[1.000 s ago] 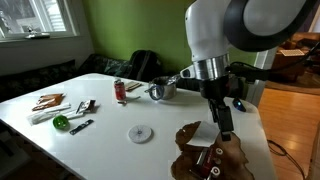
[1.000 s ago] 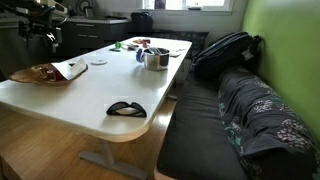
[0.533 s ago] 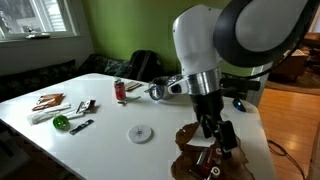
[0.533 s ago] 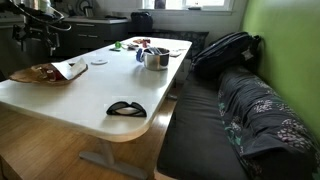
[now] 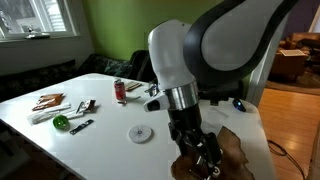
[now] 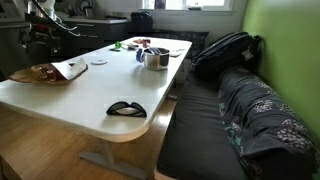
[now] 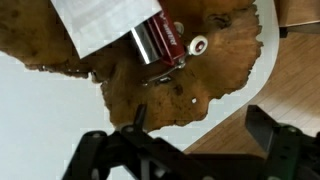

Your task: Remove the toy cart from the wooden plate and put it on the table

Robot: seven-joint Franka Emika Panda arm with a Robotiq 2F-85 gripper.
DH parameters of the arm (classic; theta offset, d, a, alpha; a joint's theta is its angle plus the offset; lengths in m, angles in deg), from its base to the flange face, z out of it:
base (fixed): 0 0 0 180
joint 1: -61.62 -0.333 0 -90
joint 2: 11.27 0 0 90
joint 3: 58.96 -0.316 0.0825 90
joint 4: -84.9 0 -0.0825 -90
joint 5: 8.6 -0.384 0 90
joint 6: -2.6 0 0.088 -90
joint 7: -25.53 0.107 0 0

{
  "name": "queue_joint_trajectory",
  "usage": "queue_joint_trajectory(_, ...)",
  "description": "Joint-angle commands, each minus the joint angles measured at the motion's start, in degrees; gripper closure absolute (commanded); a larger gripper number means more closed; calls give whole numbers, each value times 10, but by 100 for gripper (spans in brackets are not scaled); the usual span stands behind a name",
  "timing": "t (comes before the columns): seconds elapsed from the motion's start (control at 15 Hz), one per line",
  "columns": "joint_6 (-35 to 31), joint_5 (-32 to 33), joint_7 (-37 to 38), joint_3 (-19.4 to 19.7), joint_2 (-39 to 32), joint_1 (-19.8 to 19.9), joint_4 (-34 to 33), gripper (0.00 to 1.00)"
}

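In the wrist view the toy cart [image 7: 162,44], with a dark red body and a small white wheel, lies on the wooden plate [image 7: 120,85], partly under a pale flat rectangular piece [image 7: 105,20]. My gripper [image 7: 200,135] is open and empty, its fingers apart over the plate's near edge and the white table [image 7: 40,115], a little short of the cart. In an exterior view the gripper [image 5: 203,152] hangs low over the plate [image 5: 235,150] and hides the cart. The plate also shows in an exterior view [image 6: 38,74].
A white round disc [image 5: 140,133], a red-and-white can [image 5: 120,90], a metal pot [image 5: 162,90] and small tools [image 5: 80,108] stand further along the table. The plate sits near the table's corner, with wooden floor [image 7: 295,80] beyond. Dark sunglasses [image 6: 125,108] lie near an edge of the table.
The arm has swung over the plate and come down, bringing the open gripper close above the plate. The cart and the plate have not moved.
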Motion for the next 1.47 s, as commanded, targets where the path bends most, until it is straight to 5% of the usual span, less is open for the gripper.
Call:
queue_joint_trajectory(0.0,1,1,-10,-1,-11,1,-9,0)
queue_joint_trajectory(0.67,23,-26,-12,4,-38,18,-19,0)
queue_joint_trajectory(1.4,123,-24,11,34,-43,30,-14,0)
